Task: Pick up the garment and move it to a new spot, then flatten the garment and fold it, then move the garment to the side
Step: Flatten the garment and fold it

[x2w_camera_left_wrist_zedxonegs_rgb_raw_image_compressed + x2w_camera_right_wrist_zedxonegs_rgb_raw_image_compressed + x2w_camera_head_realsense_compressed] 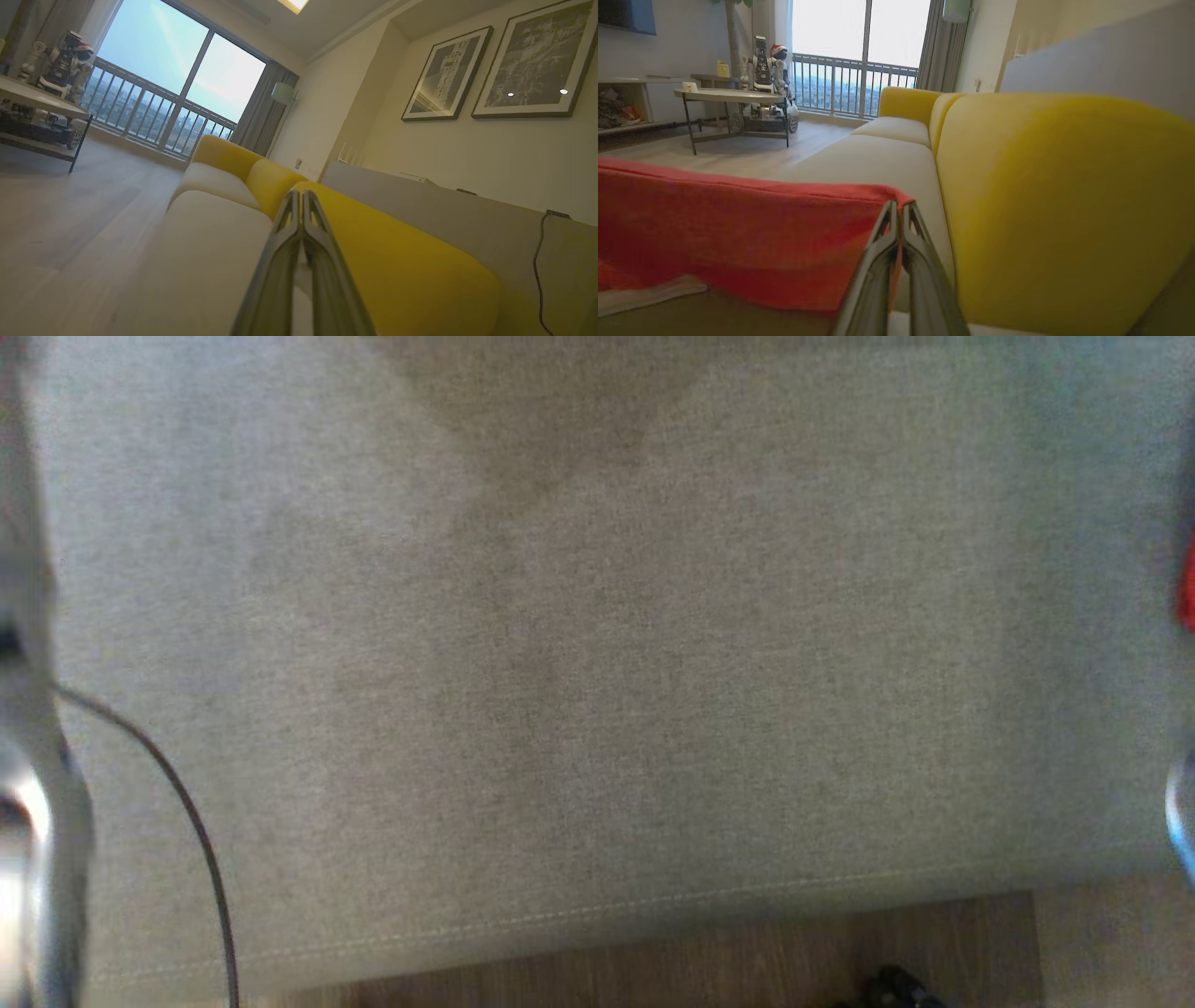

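The garment (pixel 738 238) is red cloth with a pale strip along its lower left edge. In the right wrist view it hangs stretched to the left above the sofa seat. My right gripper (pixel 900 207) is shut on its top right corner. A sliver of the red garment (pixel 1187 583) shows at the right edge of the head view. My left gripper (pixel 302 198) is shut with nothing between its fingers and points along the sofa beside the yellow backrest (pixel 411 261). The pale left forearm (pixel 28 803) runs down the left edge of the head view.
A grey fabric seat (pixel 597 663) spreads below the head camera, with wooden floor (pixel 700 961) past its front seam. A black cable (pixel 187 803) loops at the left. A low coffee table (pixel 733 96) with a toy robot (pixel 768 60) stands by the balcony window.
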You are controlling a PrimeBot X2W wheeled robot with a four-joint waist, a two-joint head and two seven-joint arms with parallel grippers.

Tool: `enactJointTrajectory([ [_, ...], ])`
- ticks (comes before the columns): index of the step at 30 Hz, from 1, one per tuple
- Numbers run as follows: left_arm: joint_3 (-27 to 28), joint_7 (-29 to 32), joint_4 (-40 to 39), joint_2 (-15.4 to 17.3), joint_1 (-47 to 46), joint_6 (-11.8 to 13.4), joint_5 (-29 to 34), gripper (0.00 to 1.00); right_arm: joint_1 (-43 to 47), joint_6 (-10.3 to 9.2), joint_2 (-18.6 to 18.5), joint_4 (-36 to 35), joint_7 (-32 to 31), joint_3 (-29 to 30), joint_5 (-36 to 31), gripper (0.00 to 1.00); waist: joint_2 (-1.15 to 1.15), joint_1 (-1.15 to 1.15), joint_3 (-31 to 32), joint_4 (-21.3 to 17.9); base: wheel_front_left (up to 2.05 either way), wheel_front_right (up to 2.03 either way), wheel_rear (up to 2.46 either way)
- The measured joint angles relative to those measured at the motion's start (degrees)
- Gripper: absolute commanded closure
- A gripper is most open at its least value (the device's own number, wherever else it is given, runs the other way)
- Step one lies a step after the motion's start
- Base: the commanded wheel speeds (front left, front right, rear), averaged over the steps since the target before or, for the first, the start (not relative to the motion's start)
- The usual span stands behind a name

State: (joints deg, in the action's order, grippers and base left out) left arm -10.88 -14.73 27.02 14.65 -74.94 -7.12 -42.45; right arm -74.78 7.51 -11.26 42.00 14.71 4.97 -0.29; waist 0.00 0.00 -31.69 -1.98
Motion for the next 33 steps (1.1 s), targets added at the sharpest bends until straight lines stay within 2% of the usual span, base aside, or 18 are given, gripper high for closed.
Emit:
enactJointTrajectory([
  [8, -2.82, 0.14, -12.22, 2.43, 30.8, 0.0, -11.88, 1.0, 19.4, 0.0, -1.87, 3.14, -0.4, -1.33, 5.02, 1.0, 0.01, -0.01, 7.51, 1.19, 0.0, 0.0, 0.0],
  [9, -3.14, 1.4, -14.52, 3.04, 38.34, 0.01, -13.59, 1.0, 24.22, 0.0, -1.85, 2.87, -1.62, -2.29, 6.65, 1.0, 0.01, -0.01, 9.79, 1.41, 0.0, 0.0, 0.0],
  [11, -3.75, 2.65, -16.39, 3.53, 45.33, 0.14, -14.85, 1.0, 29.38, 0.0, -1.83, 1.54, -3.34, -3.07, 9.54, 1.0, 0.01, -0.02, 12.11, 1.68, 0.0, 0.0, 0.0],
  [15, -4.21, 3.63, -18.03, 3.48, 56.78, 2.19, -17.05, 1.0, 40.62, 0.0, -2.04, -2.83, -5.33, -3.21, 13.77, 1.0, 0.01, -0.02, 16.33, 2.2, 0.0, 0.0, 0.0],
  [21, -4.85, 3.79, -19.89, 3.27, 67.6, 3.26, -19.33, 1.0, 52.93, 0.0, -2.25, -11.39, -7.51, -1.82, 15.55, 1.0, 0.01, -0.02, 20.36, 2.58, 0.0, 0.0, 0.0],
  [27, -4.65, 3.54, -25.68, 2.88, 75.41, 6.26, -20.56, 1.0, 62.37, 0.0, -1.49, -22.3, -11.59, 1.7, 15.35, 1.0, 0.01, -0.02, 22.52, 2.44, 0.0, 0.0, 0.0],
  [33, -4.61, 3.64, -33.66, 2.85, 83.78, 10.45, -21.49, 1.0, 74.24, 0.0, 1.6, -34.23, -16.75, 6.5, 14.38, 1.0, 0.0, -0.02, 22.99, 2.54, 0.0, 0.0, 0.0],
])
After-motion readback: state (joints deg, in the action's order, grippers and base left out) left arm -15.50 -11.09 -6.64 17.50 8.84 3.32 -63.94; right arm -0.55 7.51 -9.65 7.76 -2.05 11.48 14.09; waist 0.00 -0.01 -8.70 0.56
